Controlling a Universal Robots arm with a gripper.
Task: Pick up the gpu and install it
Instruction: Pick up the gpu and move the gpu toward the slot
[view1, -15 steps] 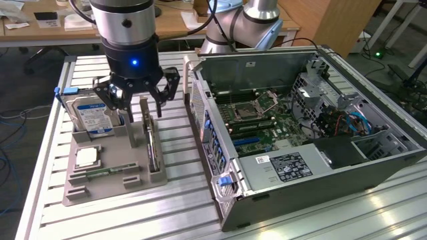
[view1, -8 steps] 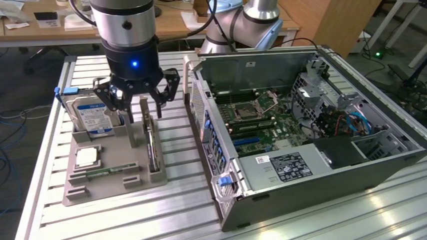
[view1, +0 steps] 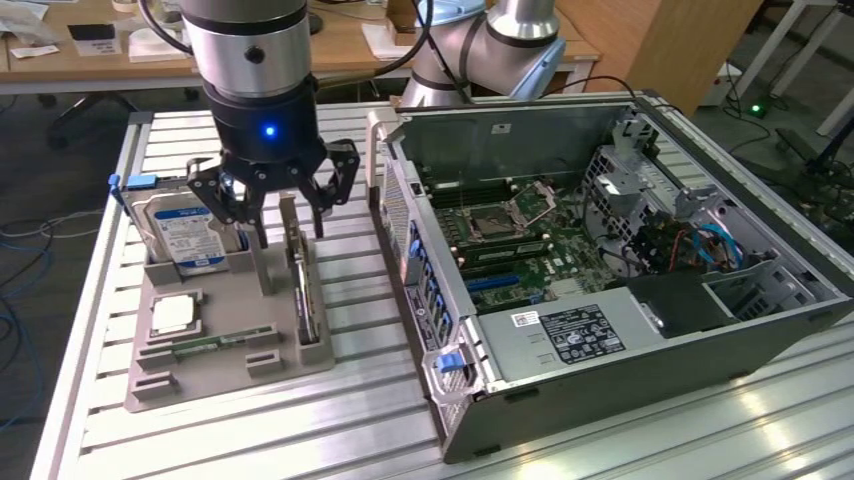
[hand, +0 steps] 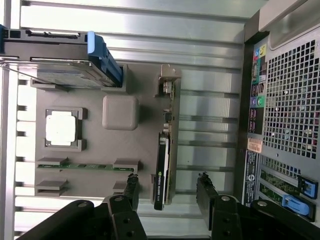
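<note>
While the arm hangs over the tabletop (view1: 374, 400) in the exterior view, the claw (view1: 283, 215) is spread wide apart and grips nothing. It sits right above the graphics card (view1: 306, 295), which stands on its long edge in a slot of the grey tray (view1: 254, 310), with its metal end up near the claw. To the exterior view's left of the card, a hard drive (view1: 187, 235) stands upright in the same tray. A square chip (view1: 174, 315) lies flat and a thin memory stick (view1: 200, 347) stands on its long edge nearer the camera. On the exterior view's right, the open computer case (view1: 667, 370) lies on its side with its green board showing.

Over to the wrist view, and we're looking straight down on the card's thin edge. It runs between the two black fingers (hand: 131, 187), with a clear gap on each side and no contact. The case's perforated back panel (hand: 290, 100) stands just beyond the tray.
</note>
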